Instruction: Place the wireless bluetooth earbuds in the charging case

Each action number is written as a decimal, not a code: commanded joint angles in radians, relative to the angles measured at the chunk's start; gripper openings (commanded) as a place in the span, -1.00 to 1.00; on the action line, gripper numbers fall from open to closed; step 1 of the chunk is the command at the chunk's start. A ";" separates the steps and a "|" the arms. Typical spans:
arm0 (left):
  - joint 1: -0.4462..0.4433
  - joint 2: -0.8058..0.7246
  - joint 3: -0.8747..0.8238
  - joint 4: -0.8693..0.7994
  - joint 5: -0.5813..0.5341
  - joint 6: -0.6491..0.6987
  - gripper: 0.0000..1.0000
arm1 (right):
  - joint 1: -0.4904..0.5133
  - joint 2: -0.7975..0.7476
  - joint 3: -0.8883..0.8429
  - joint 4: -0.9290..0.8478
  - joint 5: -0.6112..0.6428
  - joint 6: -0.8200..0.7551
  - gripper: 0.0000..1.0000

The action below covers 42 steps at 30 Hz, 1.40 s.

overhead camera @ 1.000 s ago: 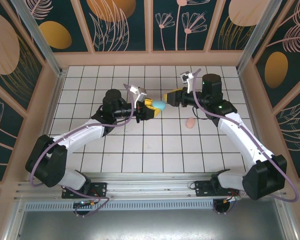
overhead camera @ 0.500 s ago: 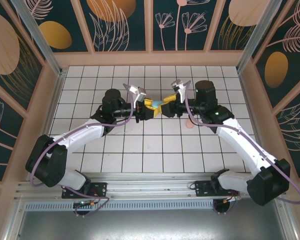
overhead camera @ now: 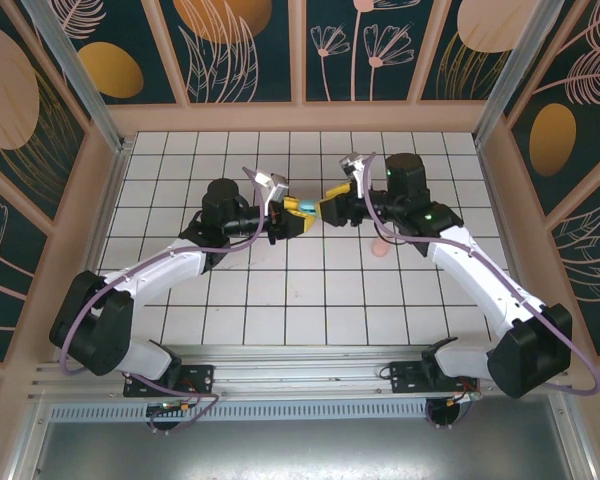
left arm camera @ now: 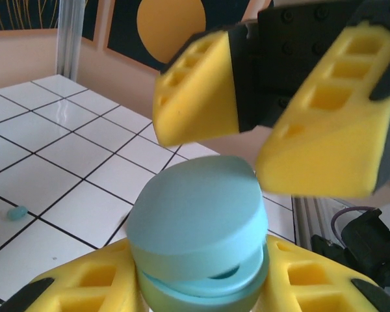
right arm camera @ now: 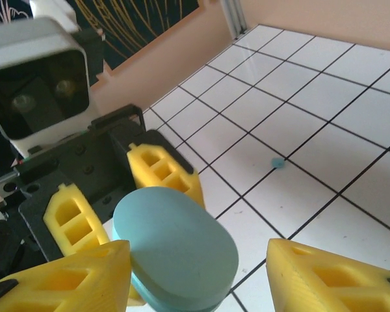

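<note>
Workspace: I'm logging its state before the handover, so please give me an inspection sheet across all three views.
Surface: white tiled table, no spills seen.
Job's things: teal charging case, lid slightly open; teal earbud loose on the table; small pink item by the right arm, unidentifiable.
Clutter: nothing seen.
Grippers: left gripper shut on the teal charging case; right gripper open, straddling its lid.
Cables: purple cables along both arms.
Surroundings: floral wall panels, metal posts.
</note>
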 commanded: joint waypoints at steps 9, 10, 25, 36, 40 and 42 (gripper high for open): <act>-0.011 -0.062 -0.005 0.059 0.048 0.019 -1.00 | -0.043 -0.083 -0.039 -0.009 0.127 0.024 0.16; -0.011 -0.062 -0.005 0.058 0.046 0.019 -1.00 | -0.042 -0.081 -0.037 -0.009 0.111 0.026 0.16; -0.012 -0.090 -0.027 0.031 0.015 0.043 -1.00 | -0.055 -0.082 -0.013 0.014 0.063 0.074 0.14; -0.009 -0.059 -0.021 0.041 0.015 0.049 -1.00 | -0.084 -0.087 -0.012 0.000 0.094 0.122 0.14; -0.001 -0.050 -0.018 0.042 0.016 0.050 -1.00 | -0.107 -0.081 -0.009 0.000 0.157 0.152 0.14; 0.004 -0.052 -0.019 0.042 0.016 0.052 -1.00 | -0.144 -0.062 -0.009 -0.014 0.223 0.199 0.14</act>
